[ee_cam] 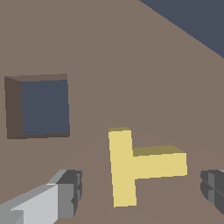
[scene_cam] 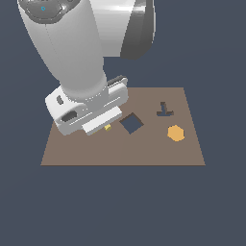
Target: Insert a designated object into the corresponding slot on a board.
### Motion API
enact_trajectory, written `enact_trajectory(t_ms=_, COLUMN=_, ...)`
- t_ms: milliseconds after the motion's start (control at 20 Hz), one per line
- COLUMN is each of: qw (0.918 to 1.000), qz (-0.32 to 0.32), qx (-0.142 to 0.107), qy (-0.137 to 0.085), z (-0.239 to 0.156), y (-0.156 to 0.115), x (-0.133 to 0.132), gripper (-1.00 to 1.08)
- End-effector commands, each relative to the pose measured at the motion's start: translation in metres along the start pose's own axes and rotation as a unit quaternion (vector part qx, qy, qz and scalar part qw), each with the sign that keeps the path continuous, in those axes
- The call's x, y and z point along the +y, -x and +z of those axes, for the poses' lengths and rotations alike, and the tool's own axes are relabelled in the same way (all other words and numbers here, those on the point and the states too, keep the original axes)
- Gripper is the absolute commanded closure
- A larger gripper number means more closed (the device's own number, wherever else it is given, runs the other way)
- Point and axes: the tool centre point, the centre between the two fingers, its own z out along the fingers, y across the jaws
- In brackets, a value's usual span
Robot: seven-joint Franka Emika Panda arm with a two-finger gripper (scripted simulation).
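The designated object, a flat yellow T-shaped block (ee_cam: 140,166), lies on the brown board (ee_cam: 131,65). In the exterior view only a small yellow corner of the block (scene_cam: 107,127) shows beneath the arm's hand (scene_cam: 89,113). My gripper (ee_cam: 142,190) is open and low over the block. One finger (ee_cam: 65,192) stands on one side of it and the other finger (ee_cam: 214,188) on the opposite side, both apart from it. The slot (scene_cam: 164,110), a small dark T-shaped cutout, is toward the exterior view's right on the board (scene_cam: 120,149).
A larger dark square cutout (scene_cam: 131,123) (ee_cam: 41,107) sits just beside the block, between it and the slot. An orange hexagon (scene_cam: 176,133) lies on the board in front of the slot. The board's edge (ee_cam: 183,26) runs close by.
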Motion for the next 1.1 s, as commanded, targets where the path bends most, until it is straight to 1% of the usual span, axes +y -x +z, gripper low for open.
enact_trajectory(t_ms=0, qw=0.9999, qz=-0.017, qx=0.001, qy=0.001, z=0.005, y=-0.001, x=0.004, gripper=-0.92)
enact_trajectory(t_ms=300, qw=0.9993, qz=-0.036, qx=0.002, qy=0.001, z=0.011, y=-0.002, x=0.009, gripper=-0.92)
enact_trajectory(t_ms=550, qw=0.9994, qz=-0.035, qx=0.001, qy=0.001, z=0.013, y=-0.002, x=0.009, gripper=-0.92)
enact_trajectory(t_ms=950, qw=0.9993, qz=-0.038, qx=0.002, qy=0.001, z=0.032, y=-0.003, x=0.009, gripper=-0.92)
enact_trajectory(t_ms=1000, qw=0.9993, qz=-0.038, qx=0.002, qy=0.001, z=0.032, y=-0.003, x=0.009, gripper=1.08)
enact_trajectory(t_ms=1050, qw=0.9993, qz=-0.038, qx=0.002, qy=0.001, z=0.032, y=-0.003, x=0.009, gripper=1.08)
